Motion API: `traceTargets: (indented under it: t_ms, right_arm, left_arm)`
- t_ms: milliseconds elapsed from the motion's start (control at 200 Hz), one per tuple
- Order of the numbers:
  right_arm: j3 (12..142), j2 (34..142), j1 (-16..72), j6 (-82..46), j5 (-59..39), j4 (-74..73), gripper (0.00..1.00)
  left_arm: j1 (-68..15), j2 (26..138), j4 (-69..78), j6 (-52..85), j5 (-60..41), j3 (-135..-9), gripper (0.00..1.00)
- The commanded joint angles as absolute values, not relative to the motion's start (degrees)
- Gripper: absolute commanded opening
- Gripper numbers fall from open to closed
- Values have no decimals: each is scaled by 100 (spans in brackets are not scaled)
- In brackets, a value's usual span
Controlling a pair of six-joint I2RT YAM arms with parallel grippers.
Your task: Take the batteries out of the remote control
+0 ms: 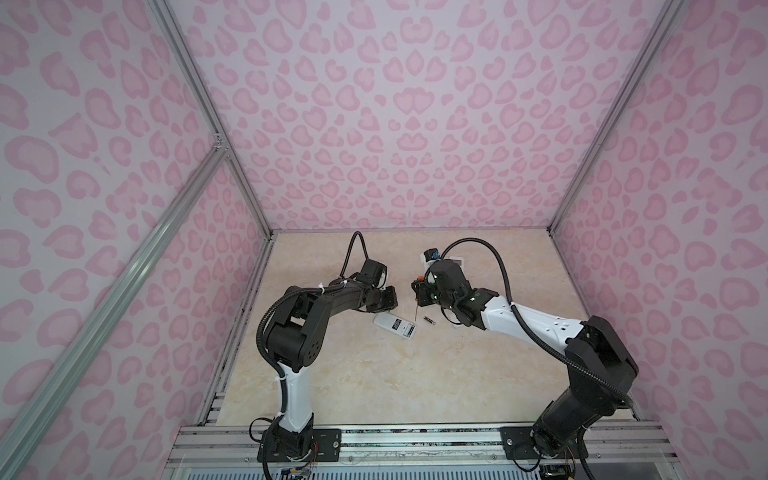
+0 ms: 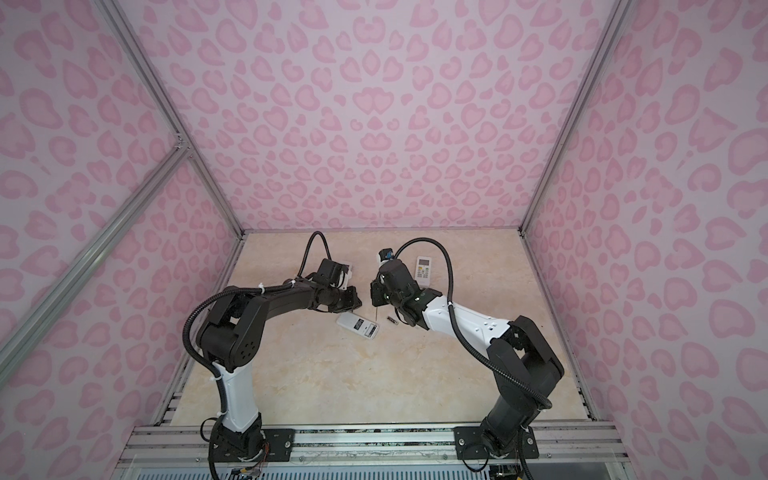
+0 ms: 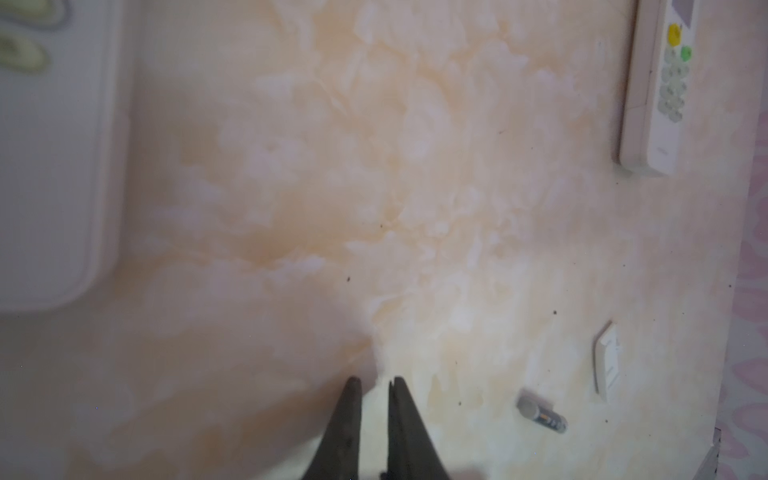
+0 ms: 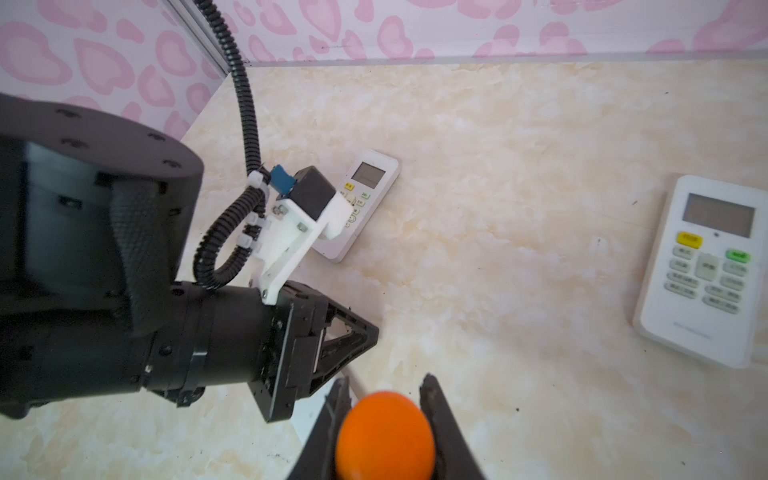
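Screwdriver [image 4: 384,436] handle clamped in right gripper [image 4: 386,378], lower middle. Left wrist: left gripper [image 3: 374,380] jaws a slit apart, empty; battery [image 3: 542,415] loose, lower right. Top view: remote control [image 1: 395,326] centre; suggest left pins it while tip levers any remaining cell.

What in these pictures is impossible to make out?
- Middle remote: too small in both top views to tell whether its compartment is empty.
- Screwdriver shaft: hidden behind its own orange handle in the right wrist view.
- White object: blurred, cut off by the left wrist view's edge.
- Far remote: partly covered by the left arm's camera mount.
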State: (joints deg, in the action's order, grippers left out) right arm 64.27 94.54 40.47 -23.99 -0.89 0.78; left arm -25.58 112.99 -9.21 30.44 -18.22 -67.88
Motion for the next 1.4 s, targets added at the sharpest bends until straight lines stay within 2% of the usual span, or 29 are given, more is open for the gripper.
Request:
traceTargets:
  t_ms: [0, 600, 790, 870, 890, 1095, 1395]
  right_arm:
    - [6415, 9440, 4018, -2439, 8, 126, 0]
    - [6882, 9765, 4023, -2467, 125, 222, 0]
    - [6888, 9889, 4192, -2259, 646, -64, 0]
    - [6787, 9973, 4189, -2163, 778, -337, 0]
    - [6789, 9996, 4192, -2150, 805, -358, 0]
    - [6668, 10164, 4227, -2147, 977, -720, 0]
    - [6623, 10311, 4324, -2136, 1140, -817, 0]
  left_arm:
    - [-2592, 11115, -1259, 2988, -1609, -6634, 18]
    - [-2769, 10521, -1336, 3130, -1556, -6213, 18]
    - [-2708, 9995, -1367, 3114, -1320, -6105, 34]
    - [-2651, 9722, -1371, 3120, -1279, -6017, 35]
    - [-2639, 9659, -1384, 3123, -1275, -5986, 40]
    - [-2524, 9317, -1169, 3321, -1495, -5526, 50]
    - [-2479, 9402, -751, 3558, -1731, -5019, 52]
